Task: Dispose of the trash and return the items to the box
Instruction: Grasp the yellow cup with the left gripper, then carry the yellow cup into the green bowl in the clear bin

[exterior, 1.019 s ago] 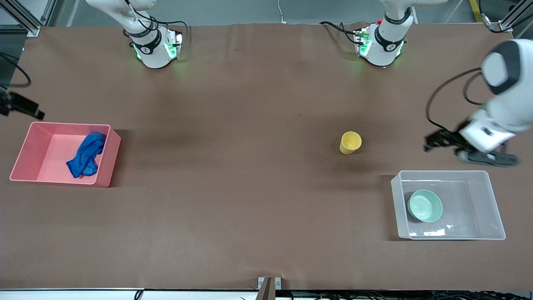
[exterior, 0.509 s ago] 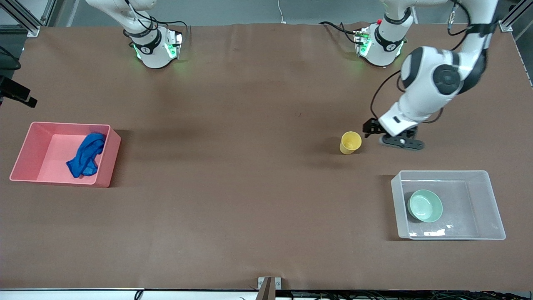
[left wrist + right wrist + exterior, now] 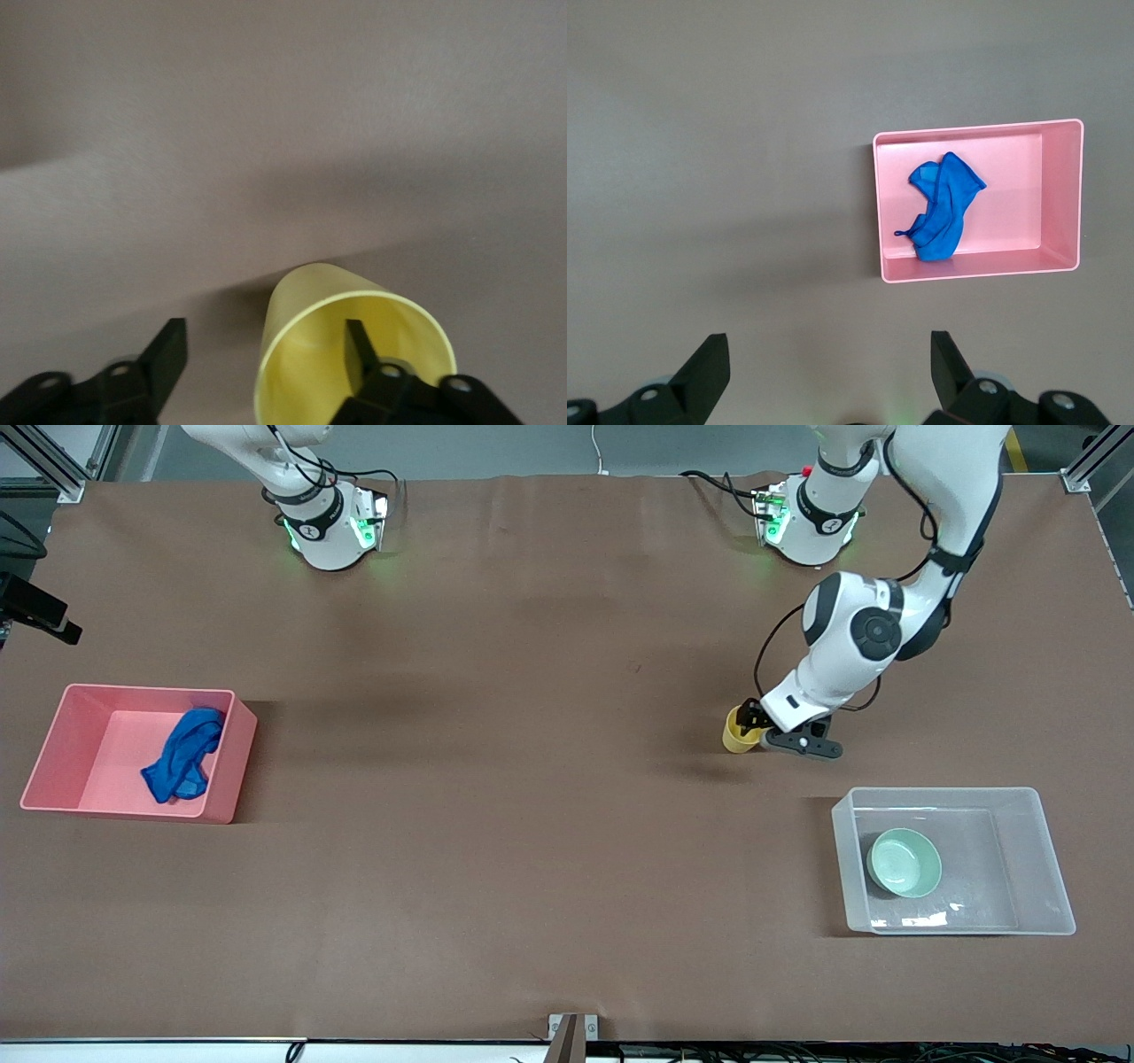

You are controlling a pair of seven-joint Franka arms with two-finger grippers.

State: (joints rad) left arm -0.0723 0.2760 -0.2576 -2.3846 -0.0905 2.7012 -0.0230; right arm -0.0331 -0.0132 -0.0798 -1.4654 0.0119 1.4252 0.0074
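Right tool [image 3: 824, 376] hangs high over the bench [image 3: 532, 850] at the right arm's end, fingers spread wide and holding nothing; that arm waits. Below it the pink bin [image 3: 53, 753] holds the crumpled blue cloth [image 3: 184, 755], which lies against the bin's wall on the side toward the bench's middle. Toward the left arm's end, the yellow cup [image 3: 735, 735] stands upright on the bench. Left tool [image 3: 266, 354] is down at the cup's rim, spread open, one finger inside the cup and one outside its wall, not closed on it. Nearer the front camera, the clear box [image 3: 1028, 868] holds the mint-green bowl [image 3: 904, 862].
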